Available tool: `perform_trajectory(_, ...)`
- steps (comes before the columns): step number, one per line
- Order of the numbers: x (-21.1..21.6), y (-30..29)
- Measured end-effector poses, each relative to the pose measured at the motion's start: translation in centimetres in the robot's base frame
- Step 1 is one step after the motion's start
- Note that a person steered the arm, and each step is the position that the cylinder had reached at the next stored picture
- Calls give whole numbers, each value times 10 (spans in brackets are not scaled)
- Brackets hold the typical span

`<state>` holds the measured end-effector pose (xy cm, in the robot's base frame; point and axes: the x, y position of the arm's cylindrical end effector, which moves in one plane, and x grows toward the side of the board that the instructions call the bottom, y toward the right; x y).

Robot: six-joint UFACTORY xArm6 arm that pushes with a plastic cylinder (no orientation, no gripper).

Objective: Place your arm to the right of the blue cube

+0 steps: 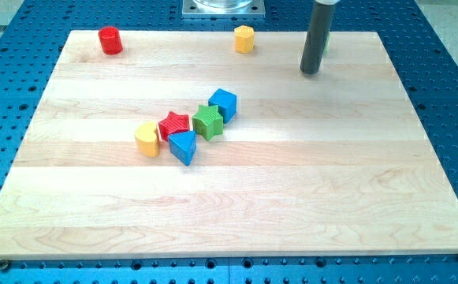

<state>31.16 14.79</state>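
Observation:
The blue cube (224,104) sits near the board's middle, at the upper right end of a tight cluster. My tip (310,72) is the lower end of a dark rod that comes down from the view's top. It stands up and to the right of the blue cube, well apart from it, near the board's top edge. A green star block (207,121) touches the cube at its lower left.
A red star block (175,125), a blue triangle block (184,147) and a yellow heart block (147,140) complete the cluster. A red cylinder (110,40) and a yellow block (244,39) stand near the wooden board's (292,197) top edge. Blue perforated table surrounds it.

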Motion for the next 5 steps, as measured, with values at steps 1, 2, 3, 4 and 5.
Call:
perform_trajectory(1,32,-3)
perform_trajectory(2,56,-6)
perform_trajectory(3,81,-10)
perform_trajectory(4,108,-21)
perform_trajectory(5,124,-29)
